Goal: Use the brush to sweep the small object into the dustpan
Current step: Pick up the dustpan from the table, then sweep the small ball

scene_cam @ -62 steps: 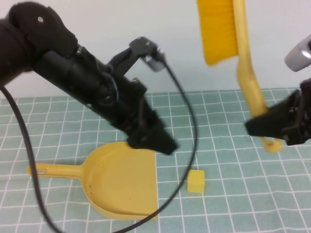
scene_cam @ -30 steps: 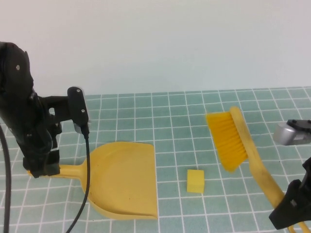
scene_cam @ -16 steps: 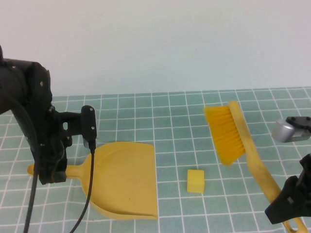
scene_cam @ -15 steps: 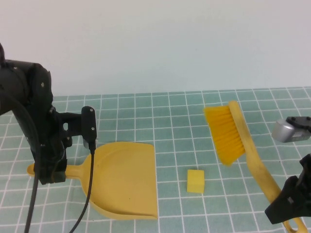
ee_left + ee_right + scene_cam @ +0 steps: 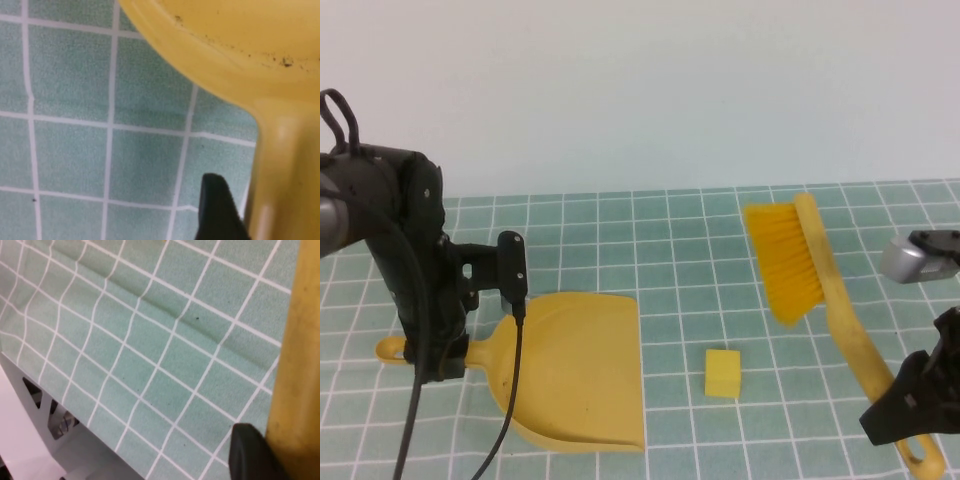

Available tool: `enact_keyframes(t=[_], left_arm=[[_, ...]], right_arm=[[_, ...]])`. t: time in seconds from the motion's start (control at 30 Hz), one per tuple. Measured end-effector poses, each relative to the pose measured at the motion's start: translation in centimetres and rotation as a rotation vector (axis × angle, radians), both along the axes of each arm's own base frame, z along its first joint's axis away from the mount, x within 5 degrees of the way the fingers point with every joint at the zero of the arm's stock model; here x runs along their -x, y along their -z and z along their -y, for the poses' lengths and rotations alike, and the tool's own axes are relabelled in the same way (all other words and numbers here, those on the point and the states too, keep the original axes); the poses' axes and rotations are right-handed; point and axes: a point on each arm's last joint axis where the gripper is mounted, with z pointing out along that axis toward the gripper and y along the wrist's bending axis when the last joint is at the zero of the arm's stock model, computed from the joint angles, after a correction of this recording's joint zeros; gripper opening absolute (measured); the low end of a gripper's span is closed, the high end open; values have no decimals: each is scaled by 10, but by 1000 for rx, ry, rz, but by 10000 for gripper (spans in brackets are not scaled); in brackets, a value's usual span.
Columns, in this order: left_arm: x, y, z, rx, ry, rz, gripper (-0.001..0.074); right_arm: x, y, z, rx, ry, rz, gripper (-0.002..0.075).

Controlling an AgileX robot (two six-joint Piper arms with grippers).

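The small object (image 5: pixel 723 373), a pale-yellow cube, lies on the green checked cloth just right of the dustpan's open edge. The yellow dustpan (image 5: pixel 580 370) lies flat with its handle pointing left. My left gripper (image 5: pixel 438 362) is down over that handle and shut on it. In the left wrist view one black finger (image 5: pixel 216 212) presses against the dustpan handle (image 5: pixel 285 165). My right gripper (image 5: pixel 910 410) at the front right is shut on the brush's handle end. The brush (image 5: pixel 790 265) slants up and away, bristles hanging above the cloth, right of the cube. A finger (image 5: pixel 250 452) touches the brush handle (image 5: pixel 300 365).
The green checked cloth (image 5: pixel 700 240) covers the table up to a plain white wall behind. A black cable (image 5: pixel 505 420) hangs from the left arm across the dustpan's near left side. The right wrist view shows the cloth's edge and a metal frame (image 5: pixel 55 420) below it.
My left arm swung off the dustpan's scoop to its handle, lowered and closed on it. The brush came down from high up and has edged slightly right.
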Motion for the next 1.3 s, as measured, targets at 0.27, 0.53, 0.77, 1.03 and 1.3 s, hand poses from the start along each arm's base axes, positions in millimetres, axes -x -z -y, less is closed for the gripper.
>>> enact_keyframes(t=[0.27,0.53,0.77,1.03,1.3], left_arm=[[-1,6,1,8,-9,-15,368],[2,7,6,64,-49,-51,235],[5,7,5,56,-51,-76,218],[10,0,13,39,-48,-76,218],[18,-27,48,-92,21,6,218]], right_arm=[[-3,0,0,1,12,26,166],[-9,10,-1,10,20,-1,166],[-14,25,0,60,37,-77,166],[-6,34,12,360,105,-153,166],[9,39,-24,503,91,-107,166]])
